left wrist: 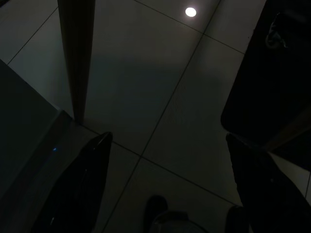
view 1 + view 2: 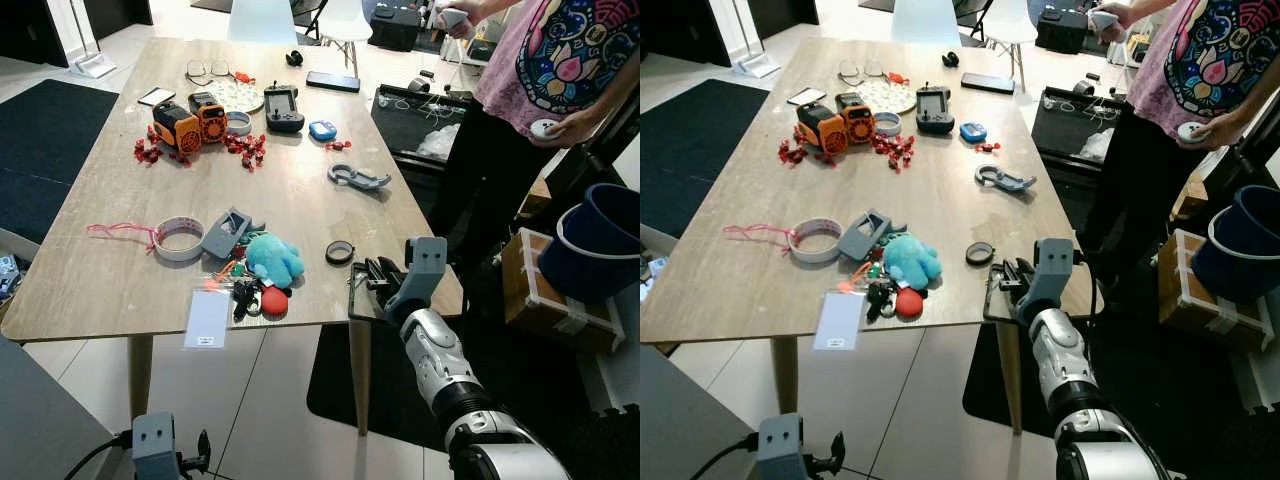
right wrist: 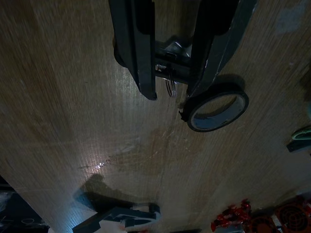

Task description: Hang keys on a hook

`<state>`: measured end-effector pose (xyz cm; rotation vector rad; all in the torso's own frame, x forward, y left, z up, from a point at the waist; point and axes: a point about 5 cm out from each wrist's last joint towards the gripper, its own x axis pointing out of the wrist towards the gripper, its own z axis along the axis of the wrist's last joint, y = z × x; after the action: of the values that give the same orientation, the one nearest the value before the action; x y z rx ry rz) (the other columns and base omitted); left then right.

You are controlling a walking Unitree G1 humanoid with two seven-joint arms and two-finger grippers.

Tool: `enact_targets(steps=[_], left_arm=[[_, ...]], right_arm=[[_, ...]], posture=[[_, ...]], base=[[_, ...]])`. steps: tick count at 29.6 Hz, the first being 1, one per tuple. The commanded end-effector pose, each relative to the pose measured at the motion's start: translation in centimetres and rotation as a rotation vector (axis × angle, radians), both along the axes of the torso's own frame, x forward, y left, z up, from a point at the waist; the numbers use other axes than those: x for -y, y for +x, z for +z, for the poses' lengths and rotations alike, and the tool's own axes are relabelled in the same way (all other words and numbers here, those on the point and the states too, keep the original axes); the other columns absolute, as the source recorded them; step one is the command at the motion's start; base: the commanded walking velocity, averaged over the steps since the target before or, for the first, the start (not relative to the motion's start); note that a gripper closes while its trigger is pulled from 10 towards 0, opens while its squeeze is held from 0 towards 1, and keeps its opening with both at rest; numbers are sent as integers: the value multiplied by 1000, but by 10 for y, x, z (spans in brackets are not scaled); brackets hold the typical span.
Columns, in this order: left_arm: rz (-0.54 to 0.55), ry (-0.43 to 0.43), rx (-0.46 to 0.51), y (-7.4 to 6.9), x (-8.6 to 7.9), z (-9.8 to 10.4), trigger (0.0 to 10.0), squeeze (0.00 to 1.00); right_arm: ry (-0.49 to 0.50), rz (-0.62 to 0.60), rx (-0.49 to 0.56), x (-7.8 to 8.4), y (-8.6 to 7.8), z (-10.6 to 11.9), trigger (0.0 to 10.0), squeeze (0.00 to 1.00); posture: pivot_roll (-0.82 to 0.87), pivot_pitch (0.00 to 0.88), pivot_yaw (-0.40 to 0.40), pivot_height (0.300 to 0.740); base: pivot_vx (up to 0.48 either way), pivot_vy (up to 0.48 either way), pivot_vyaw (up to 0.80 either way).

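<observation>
My right gripper (image 2: 368, 275) hovers low over the wooden table (image 2: 300, 215) at its front right corner. In the right wrist view its two black fingers (image 3: 136, 53) are apart around a small metal piece with a silver key ring (image 3: 170, 88). A grey hook-shaped clip (image 2: 357, 178) lies farther back on the table, and a grey bracket (image 2: 228, 233) lies to the left. A bunch with a black fob and a red tag (image 2: 256, 297) rests beside a teal plush toy (image 2: 272, 258). My left gripper (image 1: 170, 184) hangs idle below the table, open.
A black tape ring (image 2: 340, 252) lies just beyond my right gripper. Orange toys, red pieces, a white tape roll (image 2: 179, 238) and a handheld device cover the far table. A person (image 2: 540, 90) stands at the right, beside a blue bucket (image 2: 600, 240) and a cardboard box.
</observation>
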<state>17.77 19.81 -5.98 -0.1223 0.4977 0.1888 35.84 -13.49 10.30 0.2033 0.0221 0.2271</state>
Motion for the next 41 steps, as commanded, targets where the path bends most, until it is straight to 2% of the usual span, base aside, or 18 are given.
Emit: enact_targets(steps=[1,14,16,17,19,24,25,27,28,29,30,31,32,33,34,35,41], left_arm=[[-9,-10,-17,-4,3,-3,10000,0],[-10,-9,-19,-5,3,-3,10000,0],[-11,-8,-19,-5,3,-3,10000,0],[-12,-8,-18,-5,3,-3,10000,0],[-12,-8,-18,-5,3,-3,10000,0],[-11,-8,-17,-5,3,-3,10000,0],[-9,-8,-17,-5,3,-3,10000,0],[-8,-8,-18,-5,3,-3,10000,0],[-8,-8,-18,-5,3,-3,10000,0],[-8,-7,-19,-5,3,-3,10000,0],[-8,-7,-19,-5,3,-3,10000,0],[-7,-7,-19,-5,3,-3,10000,0],[-7,-7,-19,-6,3,-3,10000,0],[-7,-7,-19,-6,2,-3,10000,0],[-7,-7,-19,-6,2,-3,10000,0],[-7,-7,-19,-6,2,-3,10000,0],[-6,-6,-17,-6,2,-3,10000,0]], right_arm=[[4,-9,-12,2,-2,-4,10000,0],[3,-8,-23,2,-4,-7,10000,0],[4,-9,-25,2,-3,-7,9765,0],[4,-9,-26,2,-3,-7,9176,0],[2,-9,-27,2,-3,-7,8980,0],[-3,-8,-28,3,-3,-7,9176,0],[-10,-8,-30,3,-2,-7,9961,0],[-14,-8,-30,3,-2,-7,10000,0],[-14,-8,-31,4,-2,-6,7412,0],[-14,-8,-32,4,-2,-6,2039,0],[-14,-8,-32,4,-2,-6,2039,0],[-14,-7,-33,4,-2,-6,0,0],[-14,-7,-34,4,-2,-7,0,0],[-17,-8,-36,4,-1,-7,4549,0],[-20,-9,-37,4,-1,-7,4549,0],[-22,-10,-38,4,-1,-7,10000,0],[-26,-17,-42,4,0,-6,10000,0]], posture=[[54,118,-79,740],[57,113,-79,740],[57,113,-79,740],[58,113,-79,740],[59,114,-79,740],[59,118,-79,740],[59,118,-79,740],[59,118,-79,740],[61,122,-79,740],[61,122,-79,740],[61,122,-79,740],[61,122,-79,740],[61,123,-79,740],[62,123,-80,740],[62,122,-80,740],[62,124,-80,740],[63,125,-79,740]], base=[[0,0,0],[0,0,0],[0,0,0],[0,0,0],[0,0,0],[0,0,0],[0,0,0],[0,0,0],[0,0,0],[0,0,0],[0,0,0],[0,0,0],[0,0,0],[0,0,0],[0,0,0],[0,0,0],[0,0,0]])
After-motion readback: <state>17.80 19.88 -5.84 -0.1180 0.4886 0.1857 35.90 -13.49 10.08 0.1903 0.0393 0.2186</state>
